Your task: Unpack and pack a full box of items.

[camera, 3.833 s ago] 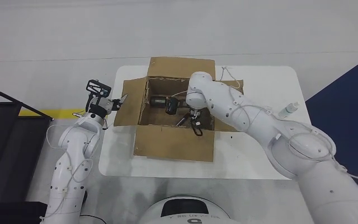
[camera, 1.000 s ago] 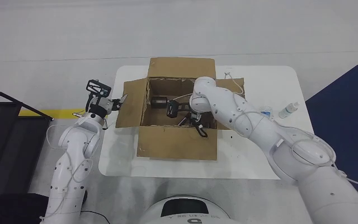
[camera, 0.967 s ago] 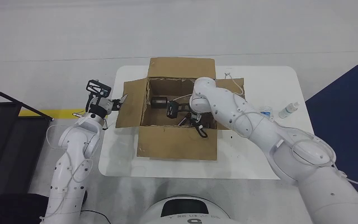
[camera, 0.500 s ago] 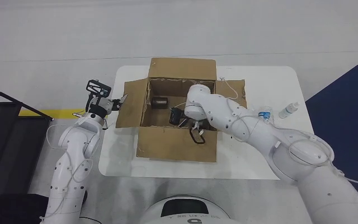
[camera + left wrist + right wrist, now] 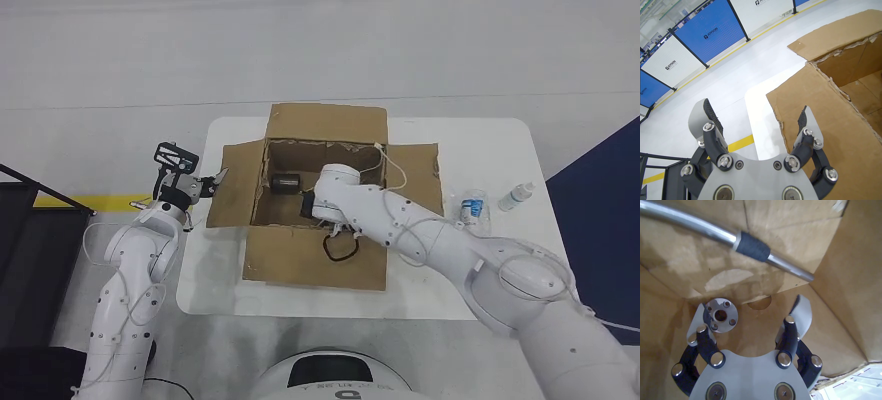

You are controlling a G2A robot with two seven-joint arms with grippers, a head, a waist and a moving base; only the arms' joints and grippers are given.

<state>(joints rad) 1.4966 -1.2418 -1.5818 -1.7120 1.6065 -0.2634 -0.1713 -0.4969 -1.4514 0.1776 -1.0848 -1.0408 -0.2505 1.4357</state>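
The right hand [image 5: 751,306] sits deep inside the cardboard box [image 5: 290,255] at the centre of the top view, released, its fingers spread and gripping nothing. A flanged metal disc [image 5: 721,317] lies in the box just beside one finger rather than centred between the two. Closing from here would probably nudge it aside or pinch only its rim, and it could slip out on the lift. A metal rod [image 5: 753,247] with a dark band lies just beyond, and a sideways move could knock it or catch the cardboard and drag the box across the tabletop [image 5: 480,145]. The left hand [image 5: 755,107], also released and empty, hangs just beside the box's flap at the left of the top view, so nothing braces the box. A small bottle [image 5: 515,196] stands near the tabletop's right edge, where a wide arm swing could tip it.
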